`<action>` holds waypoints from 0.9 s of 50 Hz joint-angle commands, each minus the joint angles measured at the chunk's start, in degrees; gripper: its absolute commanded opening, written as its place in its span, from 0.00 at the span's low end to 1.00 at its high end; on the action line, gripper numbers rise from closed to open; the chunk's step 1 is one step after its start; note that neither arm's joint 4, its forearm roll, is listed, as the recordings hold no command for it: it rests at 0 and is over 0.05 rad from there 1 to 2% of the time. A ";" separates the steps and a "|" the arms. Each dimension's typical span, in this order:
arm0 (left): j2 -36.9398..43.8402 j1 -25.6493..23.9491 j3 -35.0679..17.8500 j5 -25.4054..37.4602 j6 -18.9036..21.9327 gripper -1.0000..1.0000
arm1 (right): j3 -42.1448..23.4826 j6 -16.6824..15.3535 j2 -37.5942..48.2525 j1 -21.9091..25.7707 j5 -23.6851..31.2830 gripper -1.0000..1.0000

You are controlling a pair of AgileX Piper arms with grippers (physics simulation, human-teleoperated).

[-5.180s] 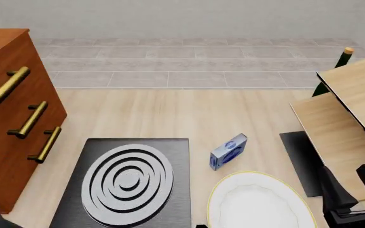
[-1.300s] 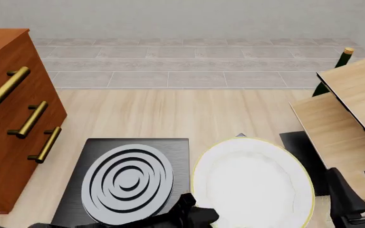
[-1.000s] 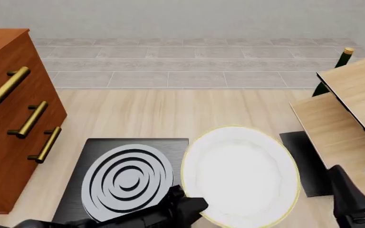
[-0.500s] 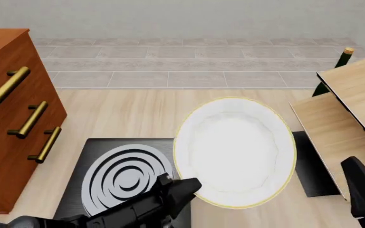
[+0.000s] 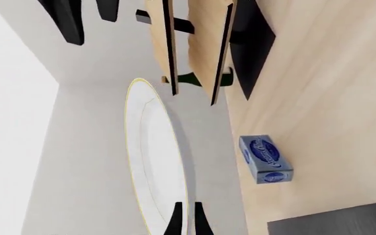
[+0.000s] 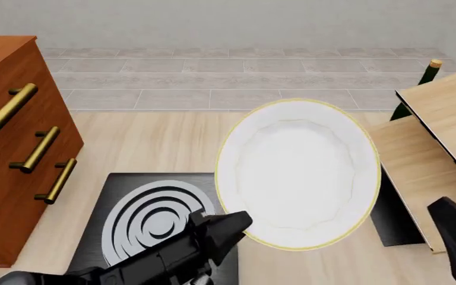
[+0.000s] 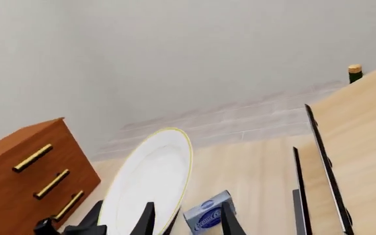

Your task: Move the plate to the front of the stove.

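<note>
Plate (image 6: 298, 172) hangs tilted up in the air, its lower edge pinched by the left gripper (image 6: 240, 221), right of the stove (image 6: 155, 228). Bare table lies beyond the stove's far edge. Right gripper (image 7: 184, 218) hangs parted, holding nothing, near a small blue box (image 7: 209, 214).

Nothing legible from my wrists; the small blue-and-silver rectangular box (image 5: 266, 160), lying just beyond my left gripper (image 5: 186, 221), bears blue oval emblems with script too blurred to read.
</note>
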 commanded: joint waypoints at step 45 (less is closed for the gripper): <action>-1.15 -2.10 0.03 -1.95 0.64 0.00 | 6.82 10.22 18.40 5.02 -21.93 1.00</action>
